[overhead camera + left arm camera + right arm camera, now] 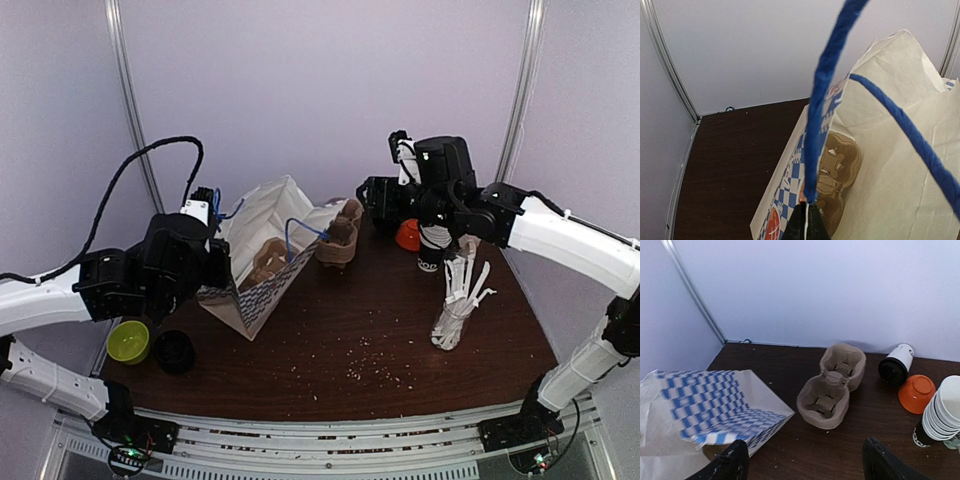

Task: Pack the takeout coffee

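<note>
White cup with dark round lid lies on its side near the empty brown moulded-pulp two-hole tray, outside the blue-checked paper bag. Right gripper: spread wide, empty. Left gripper: clamped on the bag's blue cord handle. Likely step: fetching the cup, which calls for grasping and righting it.

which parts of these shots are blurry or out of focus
Left wrist: the blue handle near the lens is soft. Right wrist: the checked paper bag is smeared, while the pulp carrier tray is crisp. Top external: mildly soft throughout.
</note>
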